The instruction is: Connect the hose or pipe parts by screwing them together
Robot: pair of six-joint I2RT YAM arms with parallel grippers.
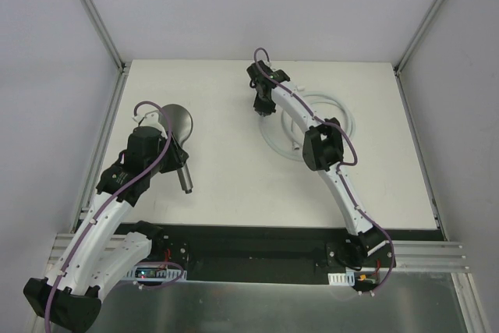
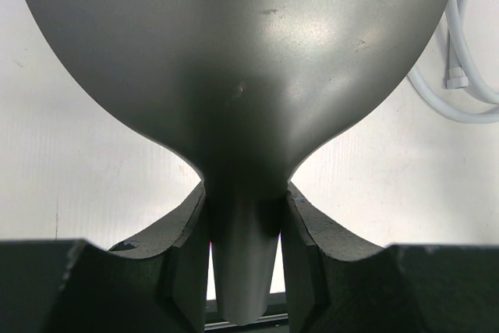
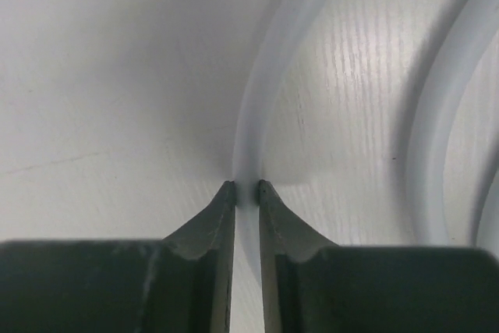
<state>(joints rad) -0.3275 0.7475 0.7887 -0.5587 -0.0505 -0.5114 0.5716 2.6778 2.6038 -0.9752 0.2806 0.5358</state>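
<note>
Right wrist: right gripper (image 3: pixel 246 190) fingers narrow, pinching hose (image 3: pixel 273 68) toward table (image 1: pixel 218 193) far edge. Left gripper (image 2: pixel 245 196) clamps shower head (image 2: pixel 234 52) neck, near left edge. Risk: thin slick hose slides through pinch, free end flops.

dark grey shower head (image 2: pixel 234 60) at left, handle pointing near, pale white hose (image 3: pixel 251 126) coiled well apart at right

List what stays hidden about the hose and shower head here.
- Shower head handle end: left wrist view, opening out of sight, between the fingers of the left gripper.
- Hose fittings: top view, too small; coil partly under the right arm.
- Hose ends: right wrist view, cut off past the right gripper.
</note>
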